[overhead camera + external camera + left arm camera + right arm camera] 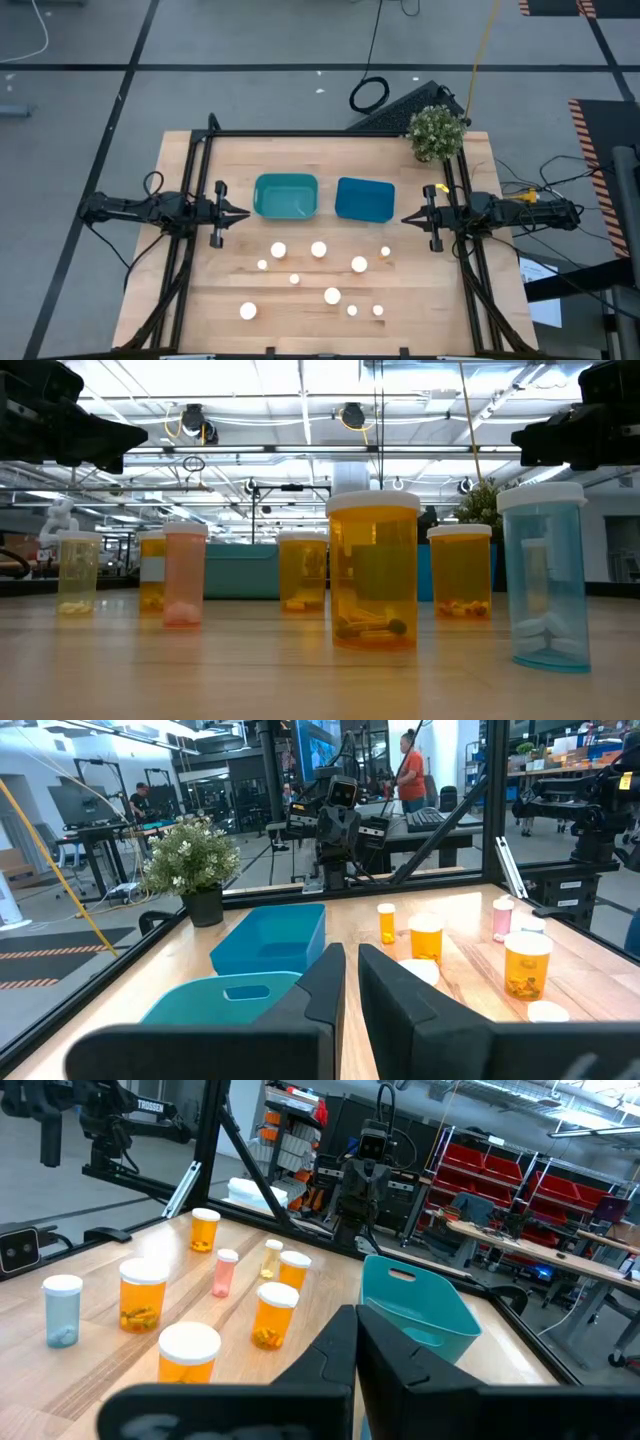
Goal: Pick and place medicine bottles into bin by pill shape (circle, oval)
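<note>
Several medicine bottles with white caps stand upright on the wooden table, spread across its near half, from one (279, 250) close to the bins to one (248, 311) near the front edge. The low view shows them as orange (373, 570), pink (184, 573), pale yellow (78, 572) and blue (545, 575) bottles with pills at the bottom. A teal bin (286, 196) and a blue bin (364, 199) sit side by side behind them. My left gripper (246, 213) hovers shut left of the teal bin. My right gripper (404, 219) hovers shut right of the blue bin. Both are empty.
A small potted plant (437, 132) stands at the far right corner. A black frame (300, 133) runs along the table's far edge and down both sides. There is bare wood between the bins and the nearest bottles.
</note>
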